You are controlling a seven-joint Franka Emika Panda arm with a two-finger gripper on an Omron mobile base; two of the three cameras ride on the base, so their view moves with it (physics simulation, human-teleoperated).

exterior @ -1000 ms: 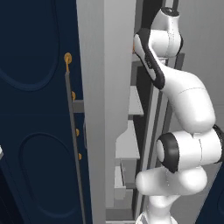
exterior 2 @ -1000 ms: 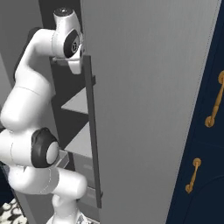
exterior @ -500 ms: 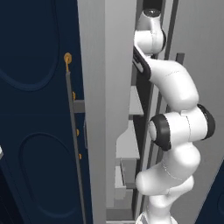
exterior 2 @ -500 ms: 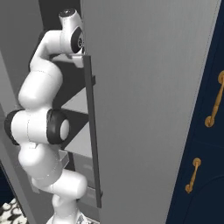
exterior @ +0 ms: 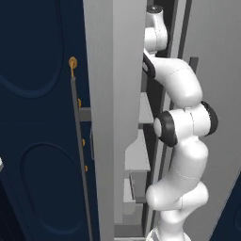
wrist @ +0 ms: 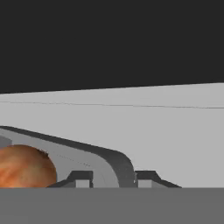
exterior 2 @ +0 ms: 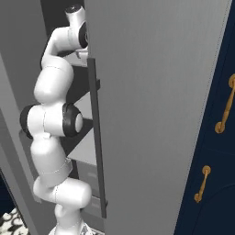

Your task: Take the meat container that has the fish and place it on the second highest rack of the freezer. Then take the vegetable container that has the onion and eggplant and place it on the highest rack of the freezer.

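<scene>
Two base views show the freezer [exterior 2: 156,92] standing open, its tall silver-grey door with the long vertical bar handle [exterior 2: 96,137] taking up much of the right base view, navy cabinets [exterior: 37,117] with gold handles flanking it. Its white arm [exterior: 181,141] rises in a folded stack of joints and reaches steeply upward, the wrist disappearing into the top of the freezer's interior beside the grey shelves [exterior: 137,153]. From the hand view, the claw [wrist: 113,178] points level along a flat light-grey shelf, the highest rack [wrist: 166,127], with dark space above. Its two dark fingertips [wrist: 79,178] sit either side of the rounded corner rim of the vegetable container [wrist: 114,162], with a narrow gap showing between tips and rim; whether they touch it cannot be told. Inside the container, the orange-brown onion [wrist: 24,168] lies at the lower left edge.
</scene>
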